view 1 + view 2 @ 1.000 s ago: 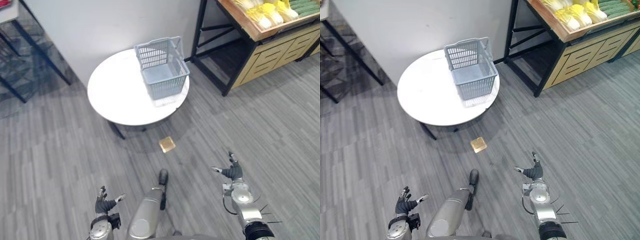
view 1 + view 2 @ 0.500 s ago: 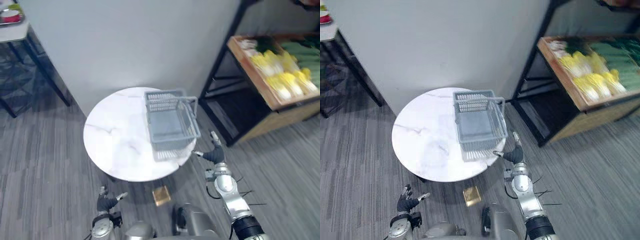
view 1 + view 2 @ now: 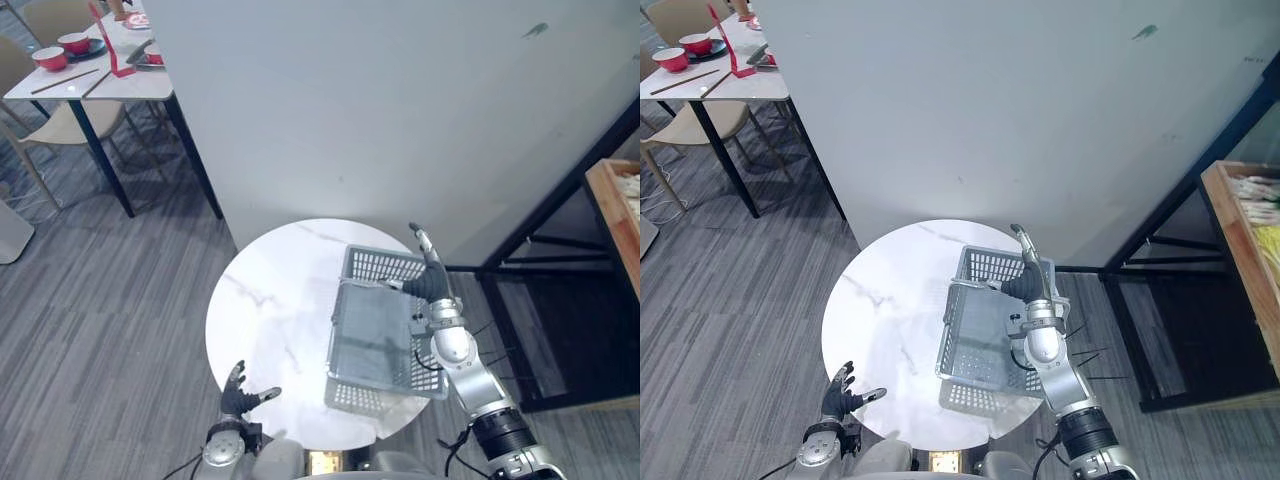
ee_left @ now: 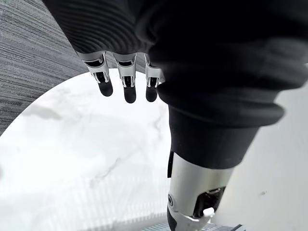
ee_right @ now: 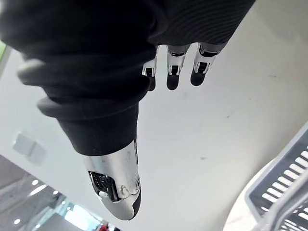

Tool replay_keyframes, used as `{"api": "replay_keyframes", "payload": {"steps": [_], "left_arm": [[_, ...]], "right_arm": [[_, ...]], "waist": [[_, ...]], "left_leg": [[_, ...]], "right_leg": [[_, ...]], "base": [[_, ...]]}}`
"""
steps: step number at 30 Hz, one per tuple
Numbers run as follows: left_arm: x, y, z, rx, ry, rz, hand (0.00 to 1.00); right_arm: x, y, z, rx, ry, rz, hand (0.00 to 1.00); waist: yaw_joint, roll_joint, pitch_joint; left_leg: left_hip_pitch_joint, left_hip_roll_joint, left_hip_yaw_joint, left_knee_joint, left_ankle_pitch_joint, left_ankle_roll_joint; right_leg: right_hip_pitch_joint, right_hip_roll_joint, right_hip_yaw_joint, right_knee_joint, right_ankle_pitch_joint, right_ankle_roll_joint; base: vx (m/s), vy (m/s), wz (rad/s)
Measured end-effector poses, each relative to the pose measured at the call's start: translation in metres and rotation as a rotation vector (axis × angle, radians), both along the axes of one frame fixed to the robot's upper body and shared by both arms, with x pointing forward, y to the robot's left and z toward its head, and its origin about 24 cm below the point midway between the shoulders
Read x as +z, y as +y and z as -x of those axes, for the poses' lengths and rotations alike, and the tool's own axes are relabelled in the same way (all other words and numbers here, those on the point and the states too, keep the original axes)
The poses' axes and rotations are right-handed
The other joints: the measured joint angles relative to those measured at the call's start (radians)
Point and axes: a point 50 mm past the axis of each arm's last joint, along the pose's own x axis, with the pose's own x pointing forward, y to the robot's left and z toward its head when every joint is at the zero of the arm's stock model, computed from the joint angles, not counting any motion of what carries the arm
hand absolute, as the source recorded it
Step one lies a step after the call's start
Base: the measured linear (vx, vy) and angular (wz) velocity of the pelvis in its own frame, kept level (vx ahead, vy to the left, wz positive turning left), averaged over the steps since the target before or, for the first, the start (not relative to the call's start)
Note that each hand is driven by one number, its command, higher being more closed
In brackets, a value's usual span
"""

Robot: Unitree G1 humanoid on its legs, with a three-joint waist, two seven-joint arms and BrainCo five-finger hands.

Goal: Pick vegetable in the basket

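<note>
Its right hand [image 3: 428, 283] hangs over the far right corner of the basket, fingers straight, thumb held apart, holding nothing; from where I stand I can't tell whether it touches the rim.

Behind everything runs a plain grey wall [image 3: 350, 120]. Against its foot stands the round white desk [image 3: 265, 310], marble-veined. To the right, a black frame [image 3: 560, 215] rises at a slant. It stands between the desk and a wooden shelf [image 3: 1238, 250] at the far right edge. Off to the upper left is another desk [image 3: 95, 75] with a chair [image 3: 40, 130] tucked beside it.

The grey slatted basket [image 3: 375, 335] sits on the right half of the round desk, reaching its right edge. The vegetables [image 3: 1268, 238], pale and yellowish, lie on the wooden shelf, well apart from the basket. Red bowls [image 3: 50, 57] stand on the far desk. Low by the round desk's near edge, the left hand [image 3: 240, 398] is spread and holds nothing.
</note>
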Motion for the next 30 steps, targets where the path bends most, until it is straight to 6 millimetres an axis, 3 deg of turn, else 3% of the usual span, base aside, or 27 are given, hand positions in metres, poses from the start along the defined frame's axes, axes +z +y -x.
{"api": "replay_keyframes", "payload": {"steps": [2,6,12,16,17,24,25,30], "left_arm": [[-0.003,0.004,0.004,0.004,0.022,-0.009,0.0],[-0.004,0.006,0.008,-0.01,0.036,-0.029,0.0],[-0.009,0.016,0.024,-0.013,0.082,-0.06,0.0],[-0.008,0.017,0.023,-0.012,0.067,-0.063,0.0],[-0.005,0.016,0.016,-0.014,0.043,-0.066,0.0],[0.008,0.017,-0.011,0.006,-0.055,-0.069,0.0],[0.009,0.016,-0.014,0.009,-0.064,-0.066,0.0],[0.012,0.015,-0.02,0.018,-0.089,-0.064,0.0]], "right_arm": [[-0.01,-0.002,0.003,-0.008,0.045,0.02,0.0],[-0.011,-0.004,0.002,-0.008,0.043,0.108,0.0],[-0.023,-0.004,-0.022,-0.007,0.111,0.338,0.0],[-0.011,-0.02,-0.05,-0.06,0.115,0.476,0.0],[-0.005,-0.027,-0.057,-0.079,0.112,0.504,0.0],[0.033,-0.048,-0.093,-0.181,0.086,0.596,0.0],[0.034,-0.052,-0.094,-0.194,0.099,0.606,1.0],[0.039,-0.058,-0.096,-0.218,0.1,0.629,1.0]], "waist": [[0.022,-0.018,0.0],[0.021,-0.027,-0.003],[0.031,-0.046,-0.009],[0.043,-0.041,0.002],[0.055,-0.037,0.024],[0.057,-0.014,0.131],[0.056,-0.012,0.139],[0.063,-0.008,0.161]], "left_leg": [[0.02,-0.023,0.027,-0.033,0.015,0.009],[0.024,-0.064,0.039,-0.089,0.044,0.027],[-0.017,-0.076,0.038,-0.101,0.062,0.027],[-0.058,-0.09,0.026,-0.109,0.082,0.037],[-0.064,-0.093,0.024,-0.109,0.088,0.043],[-0.141,-0.126,-0.017,-0.115,0.126,0.052],[-0.141,-0.126,-0.019,-0.115,0.127,0.052],[-0.144,-0.134,-0.029,-0.117,0.133,0.052]], "right_leg": [[0.0,-0.023,0.035,-0.002,-0.008,0.021],[-0.004,-0.066,0.051,-0.042,0.007,0.05],[-0.035,-0.078,0.056,-0.073,0.023,0.066],[-0.077,-0.089,0.05,-0.086,0.048,0.067],[-0.079,-0.092,0.047,-0.091,0.054,0.067],[-0.146,-0.108,0.008,-0.09,0.07,0.068],[-0.145,-0.109,0.005,-0.09,0.07,0.068],[-0.145,-0.114,-0.002,-0.089,0.069,0.068]], "base": [[-0.04,0.145,-0.38],[-0.08,0.099,-0.03],[-0.02,0.027,0.01],[0.01,0.02,0.07],[0.0,0.024,0.14],[-0.01,0.022,0.18],[-0.02,0.029,0.16],[-0.01,0.022,0.06]]}}
